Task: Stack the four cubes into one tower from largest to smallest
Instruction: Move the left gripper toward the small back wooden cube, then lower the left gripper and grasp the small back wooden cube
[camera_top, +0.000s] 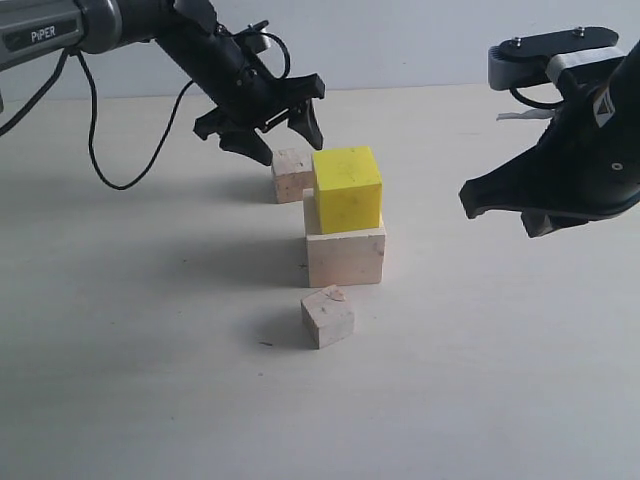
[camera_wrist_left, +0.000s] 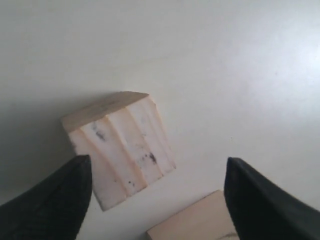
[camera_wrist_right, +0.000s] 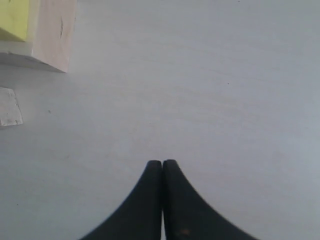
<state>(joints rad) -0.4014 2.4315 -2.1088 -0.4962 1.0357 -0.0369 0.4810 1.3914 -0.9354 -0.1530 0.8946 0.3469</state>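
The yellow cube (camera_top: 347, 188) sits on the large pale wood cube (camera_top: 346, 256) mid-table. One small speckled wood cube (camera_top: 292, 175) lies behind them to the left; the other small cube (camera_top: 327, 316) lies in front. My left gripper (camera_top: 283, 135) hovers open just above the rear small cube (camera_wrist_left: 120, 145), fingers (camera_wrist_left: 50, 205) wide apart with nothing held; a corner of the large cube (camera_wrist_left: 192, 222) shows between them. My right gripper (camera_top: 500, 205) hangs shut and empty to the right of the stack. In the right wrist view its tips (camera_wrist_right: 162, 164) meet, with the stack (camera_wrist_right: 50, 35) far off.
A black cable (camera_top: 110, 160) trails from the left arm over the back left of the pale table (camera_top: 150, 380). Nothing else stands on the table.
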